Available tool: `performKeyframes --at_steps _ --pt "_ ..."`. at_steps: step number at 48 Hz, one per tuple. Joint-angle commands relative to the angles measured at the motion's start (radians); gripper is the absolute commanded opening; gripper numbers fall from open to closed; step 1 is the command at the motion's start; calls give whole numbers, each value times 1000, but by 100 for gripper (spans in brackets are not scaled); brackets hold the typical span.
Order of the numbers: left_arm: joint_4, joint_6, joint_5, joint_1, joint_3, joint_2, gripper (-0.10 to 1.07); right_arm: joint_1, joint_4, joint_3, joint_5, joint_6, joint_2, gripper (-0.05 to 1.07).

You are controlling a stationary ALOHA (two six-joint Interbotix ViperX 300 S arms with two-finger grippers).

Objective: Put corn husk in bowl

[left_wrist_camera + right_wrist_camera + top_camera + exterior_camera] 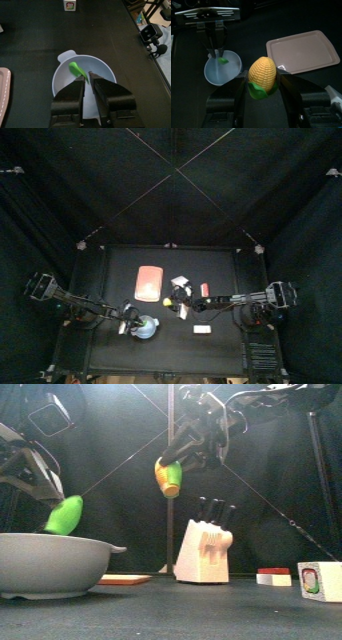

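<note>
My left gripper (87, 76) is shut on a green corn husk (75, 68) and holds it just above a grey bowl (101, 67). In the front view the corn husk (64, 514) hangs over the bowl (47, 566) at the left. My right gripper (263, 85) is shut on a yellow corn cob (263, 73) with a bit of green at its base. It holds the corn cob (168, 476) high in the air to the right of the bowl. The right wrist view also shows the bowl (213, 75) and the corn husk (222, 60).
A pink tray (302, 49) lies behind the bowl, also seen from above (148, 281). A white knife block (207, 550) stands mid-table. A small red-topped block (277, 578) and a white box (317, 580) sit at the right.
</note>
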Motion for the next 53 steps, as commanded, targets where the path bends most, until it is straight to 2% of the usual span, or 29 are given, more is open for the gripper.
performKeyframes --at_steps 1,6,10,41,53 --pt "2 -2 -5 -2 -14 0 73 -2 3 -12 -5 3 -35 70" --pt "2 -2 -6 -2 -15 0 83 -2 2 -11 -3 3 -35 70" --pt "0 -2 -8 -2 -17 2 86 -2 2 -11 -5 3 -35 70" --pt "0 -2 -11 6 -18 2 86 -2 2 -11 -5 3 -32 70" --pt "-6 0 -78 54 -34 2 86 -2 -2 -11 -5 2 -29 70"
